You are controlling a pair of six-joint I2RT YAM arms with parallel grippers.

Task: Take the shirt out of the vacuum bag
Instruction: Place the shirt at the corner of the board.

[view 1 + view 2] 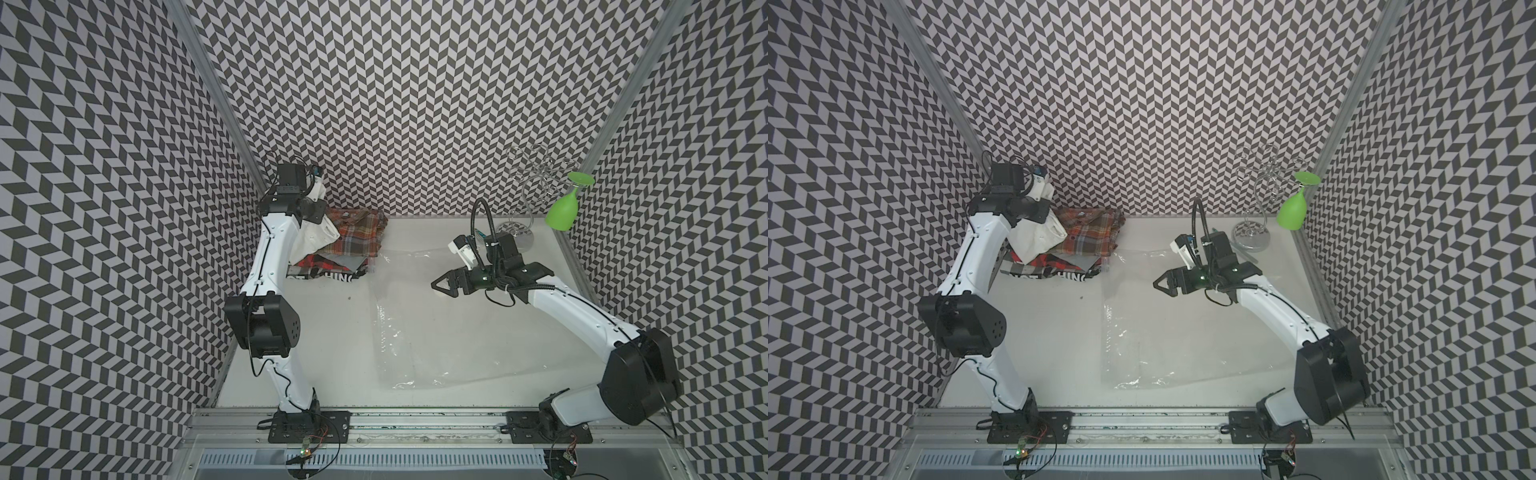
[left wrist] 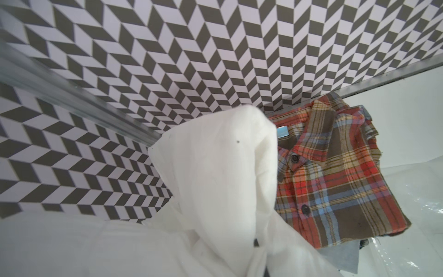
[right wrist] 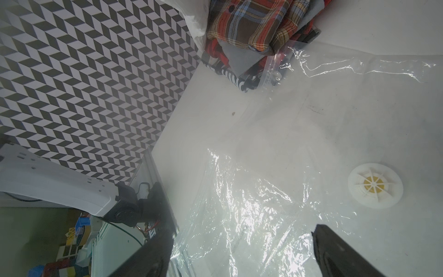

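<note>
Top views. The vacuum bag (image 1: 415,332) lies flat on the table (image 1: 324,357), centre to right, with the table showing through it. Only glare traces its film, and its right edge is lost under the right arm (image 1: 582,307). The right fingers (image 1: 451,275) hover over its far part, spread apart, holding nothing. The left arm (image 1: 270,249) reaches into the far-left corner. The left fingers are hidden behind wrist and cloth. From there the white shirt (image 1: 322,239) hangs down onto a pile of clothes (image 1: 328,274), beside a plaid shirt (image 1: 357,232). Far right, a green goblet (image 1: 563,212) hangs upside down on a wire rack (image 1: 532,183).

Left wrist. The white shirt (image 2: 215,179) fills the foreground and covers the fingers. They are closed, and the cloth drapes from them, clear of the bag.

Right wrist. Both fingers (image 3: 153,251) are cut off by the frame and stand wide apart above the bag (image 3: 263,191). A round white valve (image 3: 375,185) sits on the film. The zip edge (image 3: 271,69) meets the pile; whether it runs underneath, I cannot tell.
</note>
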